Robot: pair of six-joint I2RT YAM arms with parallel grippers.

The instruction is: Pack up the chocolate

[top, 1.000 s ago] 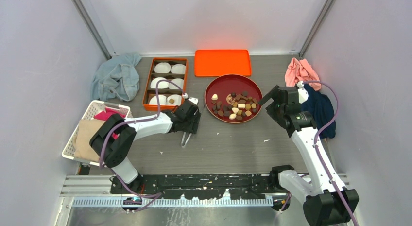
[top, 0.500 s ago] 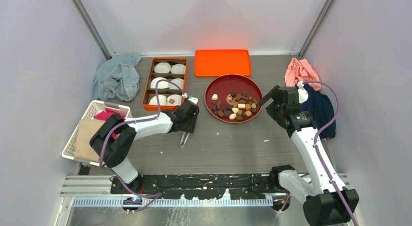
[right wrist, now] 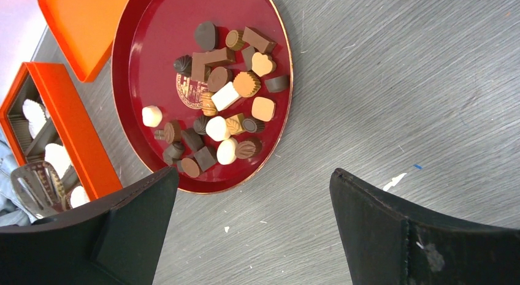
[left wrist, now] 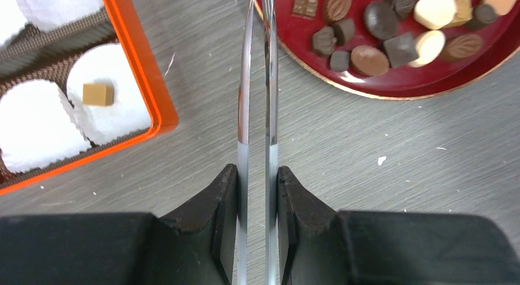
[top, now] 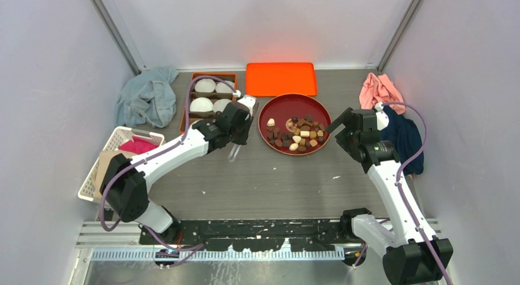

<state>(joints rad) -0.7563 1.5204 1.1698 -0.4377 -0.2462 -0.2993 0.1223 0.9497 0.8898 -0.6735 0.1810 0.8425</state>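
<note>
- Since a second ago the left arm has swung away from the near stretch of table. The left pincer [left wrist: 257, 171] now hangs by the near right corner of the orange box [left wrist: 144, 76], and its fingers have drawn in.
- That pincer is clenched on a pair of metal tongs [left wrist: 268, 101]. The two blades are squeezed almost together, with a thin gap between them, and they run straight ahead of the fingers.
- Ahead of this pincer and to its right sits the red plate [right wrist: 153, 52], heaped with most of the chocolate [right wrist: 225, 96]: dark, tan and cream pieces.
- The tongs reach to the plate's rim. Their tips run out of the wrist view, so I cannot tell whether they touch it.
- Ahead and to the left of the same pincer, one tan square chocolate [left wrist: 98, 94] lies in a white paper cup [left wrist: 119, 116] in the box's near right compartment.
- The right pincer [right wrist: 250, 174] has not shifted. It is released, with its fingers spread wide.
- It holds nothing and hovers with the plate ahead of it and slightly left.
- An orange lid [top: 281, 79] lies flat beyond the plate, farther from both pincers.
</note>
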